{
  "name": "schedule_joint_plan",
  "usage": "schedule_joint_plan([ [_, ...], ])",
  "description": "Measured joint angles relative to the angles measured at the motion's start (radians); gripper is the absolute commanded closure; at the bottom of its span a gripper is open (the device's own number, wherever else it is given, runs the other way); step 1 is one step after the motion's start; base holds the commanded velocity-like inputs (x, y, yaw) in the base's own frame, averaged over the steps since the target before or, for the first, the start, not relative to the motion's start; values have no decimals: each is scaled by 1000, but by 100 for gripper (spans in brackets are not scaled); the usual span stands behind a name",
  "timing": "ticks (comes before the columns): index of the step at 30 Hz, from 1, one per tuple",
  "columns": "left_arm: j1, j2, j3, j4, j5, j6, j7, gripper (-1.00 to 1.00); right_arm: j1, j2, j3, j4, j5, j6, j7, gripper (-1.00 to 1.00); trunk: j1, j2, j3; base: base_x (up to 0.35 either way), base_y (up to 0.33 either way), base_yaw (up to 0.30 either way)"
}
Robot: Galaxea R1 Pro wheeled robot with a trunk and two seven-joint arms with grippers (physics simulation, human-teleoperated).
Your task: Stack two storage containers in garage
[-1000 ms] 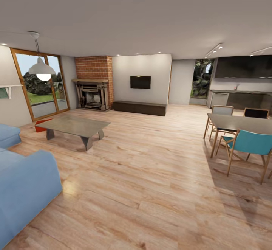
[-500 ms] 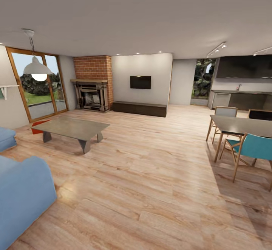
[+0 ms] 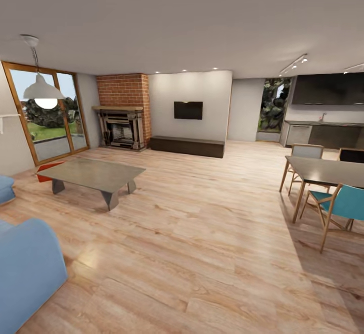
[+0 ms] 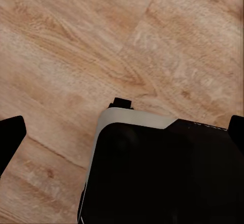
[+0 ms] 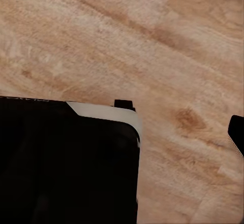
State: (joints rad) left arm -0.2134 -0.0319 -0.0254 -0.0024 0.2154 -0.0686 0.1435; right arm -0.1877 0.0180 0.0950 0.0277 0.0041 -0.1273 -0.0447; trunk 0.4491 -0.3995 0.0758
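I am in the living room with its light wood plank floor (image 3: 202, 243). One orange-red storage container (image 3: 44, 175) lies on the floor at the far left, partly hidden behind the grey coffee table (image 3: 93, 174). In the left wrist view my left gripper (image 4: 122, 135) is open, a black fingertip (image 4: 10, 137) at each side edge, with nothing between them above my dark base (image 4: 162, 178). In the right wrist view my right gripper (image 5: 122, 132) has one fingertip (image 5: 237, 132) far out at the edge; the other blends into the dark base (image 5: 66, 163).
A blue sofa (image 3: 25, 268) stands near left. The dining table (image 3: 328, 170) with a teal chair (image 3: 346, 201) is at the right. The fireplace (image 3: 120, 128), glass doors (image 3: 48, 122) and a low dark TV bench (image 3: 187, 145) line the far wall.
The whole head view has shifted: sofa and coffee table slid left, the dining set slid right and closer. The camera moved forward. No object has moved on its own.
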Motion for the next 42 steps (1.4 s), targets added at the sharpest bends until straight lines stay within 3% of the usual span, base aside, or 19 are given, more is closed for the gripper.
schedule_joint_plan([
  [42,0,-2,-1,0,0,0,0,-100,0,1,-3,0,-4,-2,-1,-100,0,0,0,323,0,0],
])
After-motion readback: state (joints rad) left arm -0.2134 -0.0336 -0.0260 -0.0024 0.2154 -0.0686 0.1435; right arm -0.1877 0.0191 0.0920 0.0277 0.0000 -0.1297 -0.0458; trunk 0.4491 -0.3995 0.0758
